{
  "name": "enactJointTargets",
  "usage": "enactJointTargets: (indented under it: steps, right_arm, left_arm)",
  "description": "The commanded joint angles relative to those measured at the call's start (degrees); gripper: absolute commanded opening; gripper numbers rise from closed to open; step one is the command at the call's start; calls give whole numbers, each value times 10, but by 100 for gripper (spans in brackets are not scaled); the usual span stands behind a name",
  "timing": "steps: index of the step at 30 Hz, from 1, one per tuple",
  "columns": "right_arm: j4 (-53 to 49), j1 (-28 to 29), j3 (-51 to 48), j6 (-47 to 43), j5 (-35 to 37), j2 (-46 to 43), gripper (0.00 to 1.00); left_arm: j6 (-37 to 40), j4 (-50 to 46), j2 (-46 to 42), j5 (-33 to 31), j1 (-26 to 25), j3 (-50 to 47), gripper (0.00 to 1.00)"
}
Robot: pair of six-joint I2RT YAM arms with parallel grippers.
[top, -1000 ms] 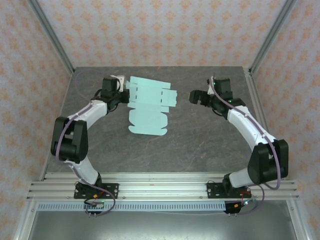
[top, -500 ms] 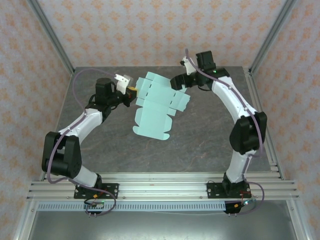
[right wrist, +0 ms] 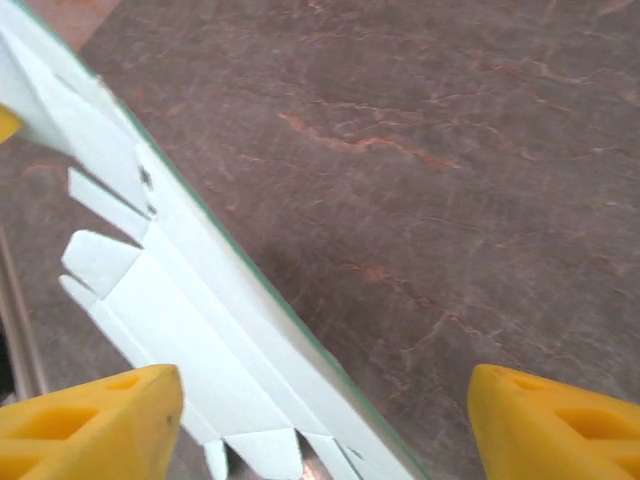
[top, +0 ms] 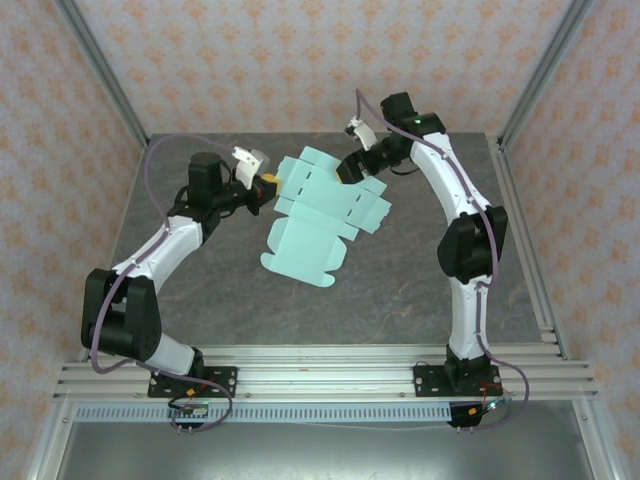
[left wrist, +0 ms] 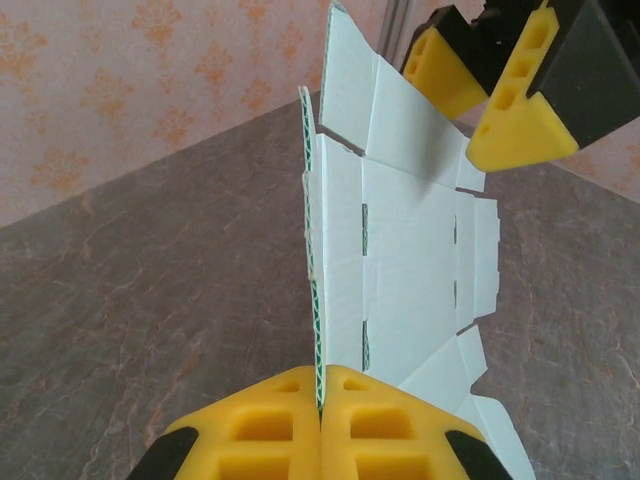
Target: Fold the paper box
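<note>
My left gripper [left wrist: 320,388] was pinched flat on the paper box [left wrist: 410,250], with the two yellow pads pressed together and only the thin card edge between them. In the overhead view that grip sat on the sheet's left edge, near its far end. The box was an unfolded mint-green die-cut sheet with its creases and rounded tabs showing. It hung tilted over the grey table [top: 420,290], raised on the side I held. I could not tell whether the big rounded flap at its near end touched the table.

My right gripper [top: 350,168] was at the box's far right edge, across the sheet from my left one. Its jaws stood wide apart. From the right wrist camera, the card ran slantwise through the gap between them, one yellow fingertip [right wrist: 95,420] on the pale side of the sheet and the other over bare table on the opposite side. I could not tell whether either fingertip touched the card. From the left wrist camera, those same open fingers hung just past the sheet's top corner.
</note>
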Motion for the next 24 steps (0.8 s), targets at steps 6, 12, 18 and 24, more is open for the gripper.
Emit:
enactJointTargets:
  steps: [6,12,18,24]
  right_arm:
    - [2,9,-39,-11,-36,-14,53]
    - [60,24,-95,16,34,-56,27]
    - [121,45,-141,62,160,-108,20]
    - [101,81,-127,89,286,-105,7]
  left_arm:
    - [-16,22,-3,-22,-4,11,0]
    - [-43,51,-4,-39,-5,-7,0]
    - [-63,61,-2,-81,-18,-33,0]
    - [-116,117,22,-125,-40,-65,5]
